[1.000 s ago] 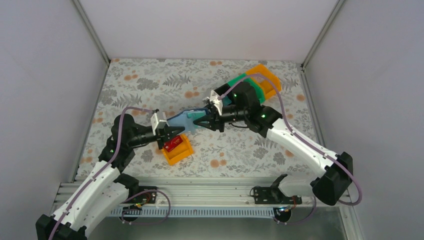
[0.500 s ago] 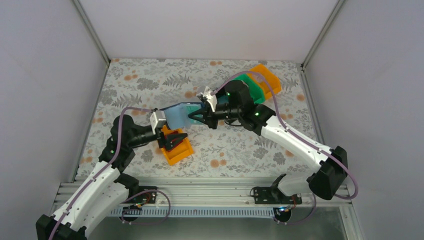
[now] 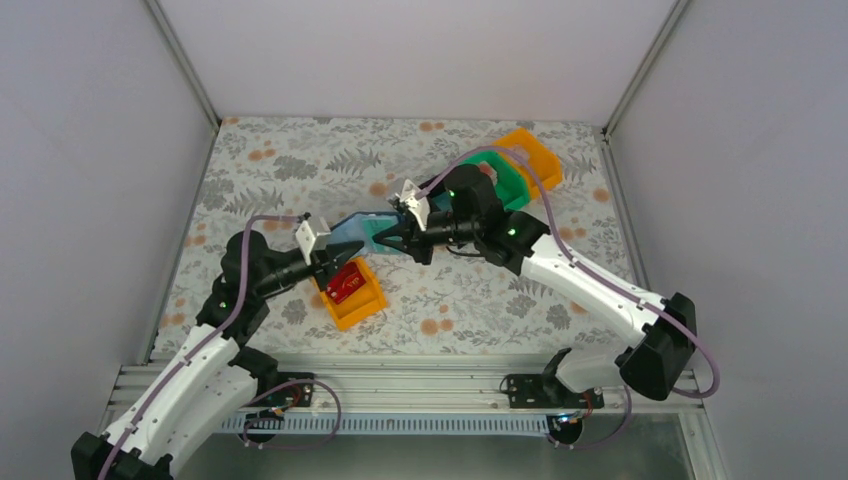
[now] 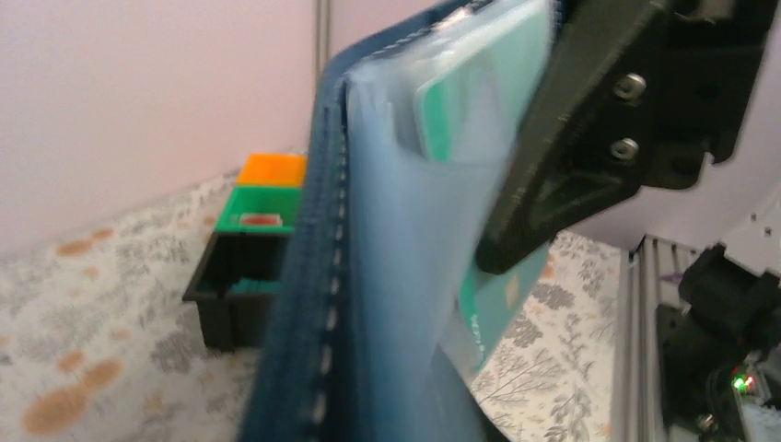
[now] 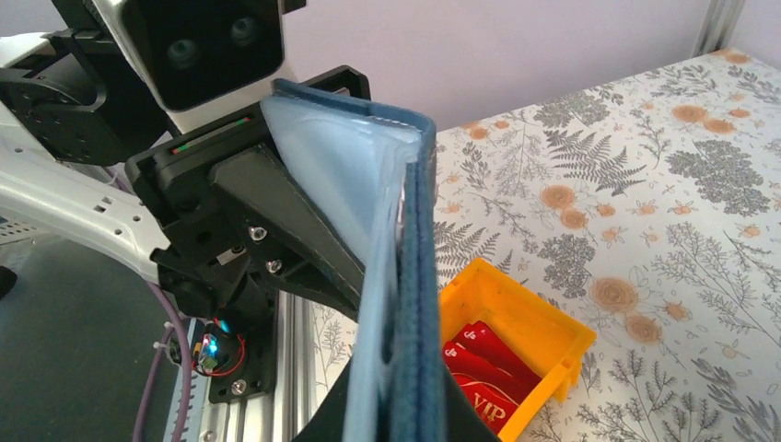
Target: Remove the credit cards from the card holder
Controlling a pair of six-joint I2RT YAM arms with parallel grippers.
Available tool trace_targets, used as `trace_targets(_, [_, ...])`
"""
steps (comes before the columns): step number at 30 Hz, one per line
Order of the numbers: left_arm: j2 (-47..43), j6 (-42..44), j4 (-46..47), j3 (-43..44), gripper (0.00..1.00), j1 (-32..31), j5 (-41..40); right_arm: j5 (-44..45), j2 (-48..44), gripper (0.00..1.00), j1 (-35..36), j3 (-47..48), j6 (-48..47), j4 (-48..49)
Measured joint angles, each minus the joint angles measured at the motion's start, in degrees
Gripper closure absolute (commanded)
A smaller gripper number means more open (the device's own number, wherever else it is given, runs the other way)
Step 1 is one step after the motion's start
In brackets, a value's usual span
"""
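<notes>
Your right gripper (image 3: 382,240) is clamped on the card holder (image 3: 352,230) and keeps it in the air, above the table and between the two arms. The left gripper (image 3: 338,258) is at the other end of the holder. One of its fingers lies against the clear sleeves (image 5: 322,175), but the second finger is behind the wallet, so I cannot tell whether it pinches or only straddles.

I judge the task as partly done. Red cards (image 5: 479,368) already lie in the near orange bin (image 5: 543,322), just below the holder. At least one teal card (image 4: 479,87) sits inside a sleeve, so more pulling is left for you.

Several things are hard to read. In the left wrist view the sleeves are blurred, so you cannot count the cards that remain. The green bin (image 4: 267,198), stacked between a black bin (image 4: 221,295) and a far orange bin (image 4: 273,168), holds something small and reddish, too small to name. The snap tab is not visible in any view.
</notes>
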Motion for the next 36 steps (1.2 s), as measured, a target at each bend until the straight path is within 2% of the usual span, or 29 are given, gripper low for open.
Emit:
trace_targets(4, [-0.5, 0.0, -0.1, 0.1, 0.98, -0.2, 1.8, 0.0, -1.8, 0.67, 0.1, -0.7, -1.7, -1.0])
trace_targets(7, [-0.8, 0.1, 0.3, 0.0, 0.98, -0.2, 4.1, 0.1, -4.9, 0.63, 0.3, -1.7, -2.8, -1.9])
trace_targets(8, [-0.9, -0.1, 0.7, 0.0, 0.98, -0.2, 4.8, 0.3, -5.8, 0.67, 0.3, -2.0, -2.9, -2.1])
trace_targets(9, [-1.1, -0.3, 1.3, 0.0, 0.98, -0.2, 5.6, 0.4, -6.6, 0.75, 0.3, -2.2, -3.0, -2.4])
trace_targets(10, [-1.3, -0.6, 1.6, 0.0, 0.98, -0.2, 6.3, 0.5, -7.3, 0.9, 0.2, -2.5, -3.1, -2.5])
trace_targets(11, [-1.4, -0.7, 1.8, 0.0, 0.98, -0.2, 7.0, 0.7, -7.8, 0.95, 0.1, -2.7, -3.2, -2.6])
trace_targets(14, [-1.7, -0.8, 1.6, 0.0, 0.97, -0.2, 8.3, 1.1, -8.3, 0.96, -0.1, -3.0, -3.6, -3.0])
trace_targets(15, [-1.7, -0.8, 1.4, 0.0, 0.87, -0.2, 8.4, 1.2, -8.3, 0.96, -0.2, -3.0, -3.4, -3.1])
trace_targets(16, [-1.7, -0.8, 1.3, 0.0, 0.65, -0.2, 8.4, 1.5, -8.3, 0.96, -0.2, -3.0, -3.3, -3.2])
trace_targets(17, [-1.8, -0.7, 1.2, 0.0, 0.52, -0.2, 7.9, 2.2, -8.3, 0.96, -0.2, -3.0, -3.2, -3.2])
trace_targets(18, [-1.9, -0.8, 0.7, 0.0, 0.49, -0.2, 6.1, 3.3, -8.3, 0.96, -0.3, -3.0, -3.0, -3.2])
trace_targets(19, [-2.2, -0.8, -0.2, 0.0, 0.49, -0.2, 3.0, 5.6, -8.4, 0.96, -0.6, -3.3, -2.3, -3.3])
trace_targets(21, [-2.5, -0.5, -2.2, 0.0, 0.55, -0.1, -5.7, 12.4, -8.5, 0.96, -2.3, -3.5, 0.3, -4.2])
trace_targets(24, [-2.5, 1.4, -4.7, 0.0, 0.57, 0.3, -18.6, 28.8, -4.7, 0.96, -4.9, 0.2, 6.8, -9.9])
trace_targets(26, [-2.5, 2.4, -6.1, 0.0, 0.58, 0.7, -23.2, 39.3, 1.2, 0.96, -5.7, 5.5, 11.3, -14.3])
trace_targets(28, [-2.6, 2.6, -6.9, 0.0, 0.61, 0.8, -22.9, 45.8, 6.4, 0.96, -5.8, 8.5, 14.3, -16.7])
trace_targets(30, [-2.6, 2.3, -6.6, 0.0, 0.62, 0.8, -20.0, 47.8, 9.3, 0.96, -5.2, 8.9, 15.9, -18.2])
trace_targets(33, [-2.6, 0.0, -3.8, 0.0, 0.62, 0.7, -10.8, 44.8, 10.6, 0.96, -3.6, 8.9, 16.6, -18.5])
trace_targets(36, [-2.5, -3.0, 0.0, -0.1, 0.64, 0.3, -2.7, 36.8, 9.8, 0.96, -2.3, 8.3, 15.8, -14.7])
